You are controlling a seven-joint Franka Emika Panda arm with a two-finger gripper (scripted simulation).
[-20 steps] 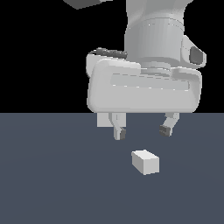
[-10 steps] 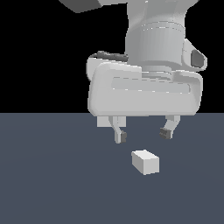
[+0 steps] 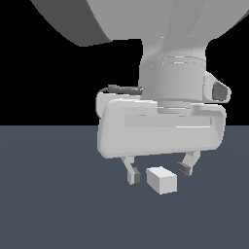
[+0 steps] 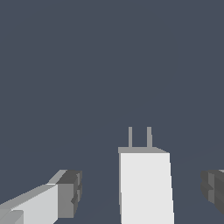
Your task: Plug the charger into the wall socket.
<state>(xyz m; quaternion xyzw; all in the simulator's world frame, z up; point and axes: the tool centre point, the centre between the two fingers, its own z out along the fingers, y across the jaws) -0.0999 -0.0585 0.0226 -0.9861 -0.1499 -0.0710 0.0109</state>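
The charger (image 3: 162, 180) is a small light grey-white block lying on the dark grey floor. In the wrist view the charger (image 4: 144, 186) shows two thin prongs at its far end. My gripper (image 3: 159, 173) is open, low over the floor, its two dark-tipped fingers standing on either side of the charger without touching it. In the wrist view the gripper (image 4: 144, 192) straddles the block, with one fingertip (image 4: 70, 193) showing well and the other at the picture's edge. The wall socket is out of view.
The dark grey floor (image 3: 48, 194) stretches all around. The arm's large white hand body (image 3: 160, 129) fills the upper part of the exterior view.
The gripper has come down toward the floor, so its open fingers now flank the charger. The charger has not moved.
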